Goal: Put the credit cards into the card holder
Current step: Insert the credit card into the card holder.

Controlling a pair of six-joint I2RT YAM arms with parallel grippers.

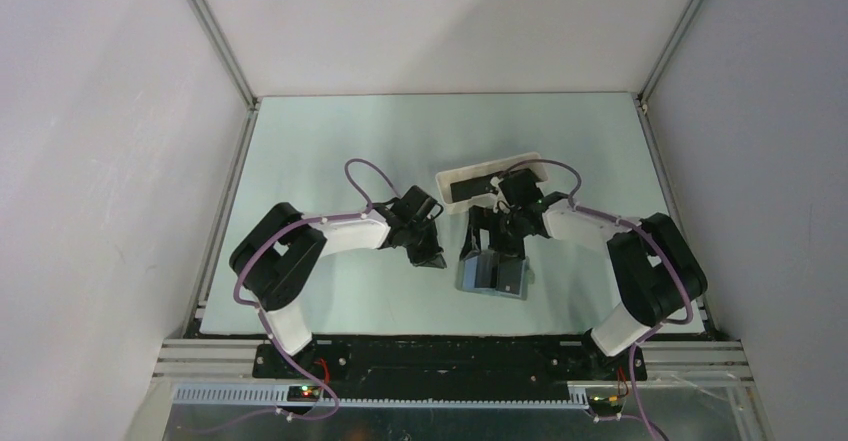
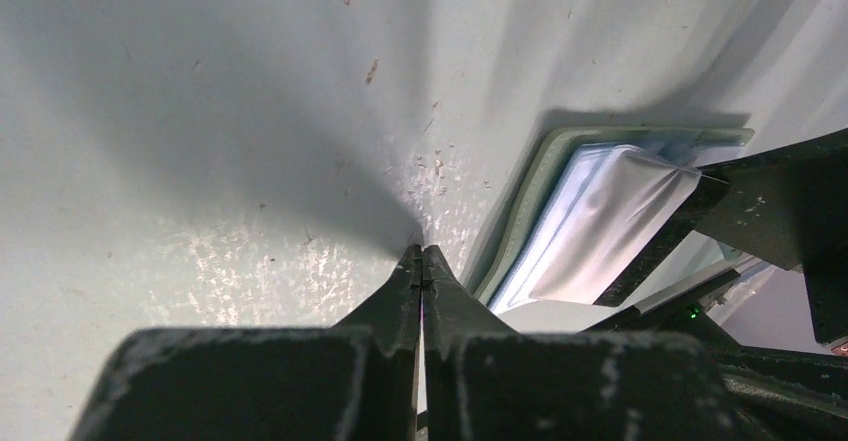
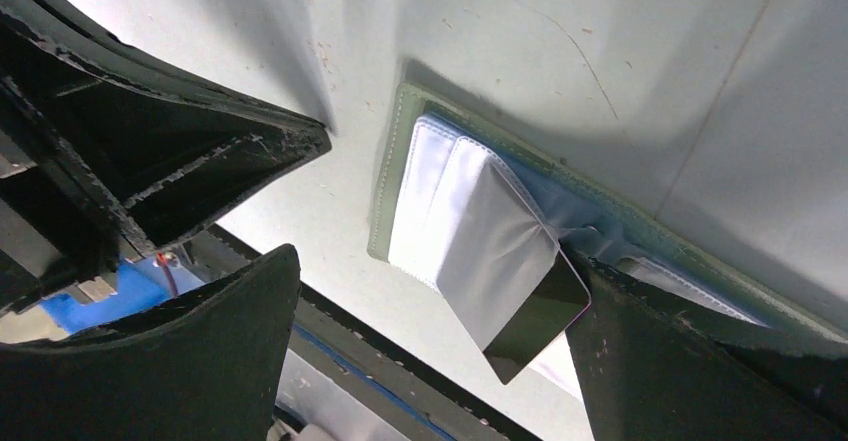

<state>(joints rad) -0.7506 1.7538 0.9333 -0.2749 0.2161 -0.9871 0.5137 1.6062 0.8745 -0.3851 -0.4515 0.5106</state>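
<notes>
right gripper [image 3: 455, 206] spread wide over open card holder [image 3: 383, 211] mid-frame. one finger [image 3: 700, 361] against dark credit card [image 3: 535, 326], part inside pocket [image 3: 470, 241]. left gripper [image 2: 421, 258] pinched closed, left of holder. advise slow, flat push along pocket.

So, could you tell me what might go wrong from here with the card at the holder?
1. The card seems only partly in the holder, one corner out, and the right jaws are open: it may slip back out.
2. The left jaws are shut beside the holder, not on it, so pushing the card could slide the holder.
</notes>
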